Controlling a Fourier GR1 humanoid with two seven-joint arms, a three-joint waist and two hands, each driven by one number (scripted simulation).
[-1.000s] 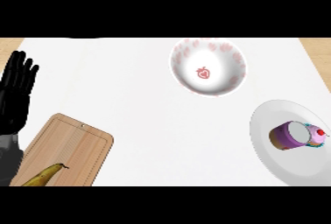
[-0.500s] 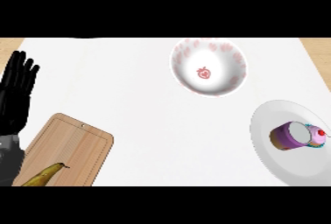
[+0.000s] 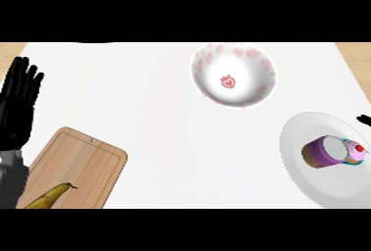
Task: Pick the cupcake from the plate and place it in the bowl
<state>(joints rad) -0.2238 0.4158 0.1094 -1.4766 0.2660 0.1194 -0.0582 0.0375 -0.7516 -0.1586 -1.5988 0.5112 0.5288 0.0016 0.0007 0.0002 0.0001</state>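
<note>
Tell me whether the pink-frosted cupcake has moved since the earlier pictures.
No. The pink-frosted cupcake stands upright at the same spot on the round white plate.

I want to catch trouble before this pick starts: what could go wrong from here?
The cupcake stands upright on the plate, so it may tip or smear its frosting when grasped. Only a sliver of the right hand shows at the right edge, so its approach is hard to judge.

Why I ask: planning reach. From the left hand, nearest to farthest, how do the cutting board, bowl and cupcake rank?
1. Cutting board, just below the left hand.
2. Bowl, upper middle.
3. Cupcake, on the plate, far right.
</note>
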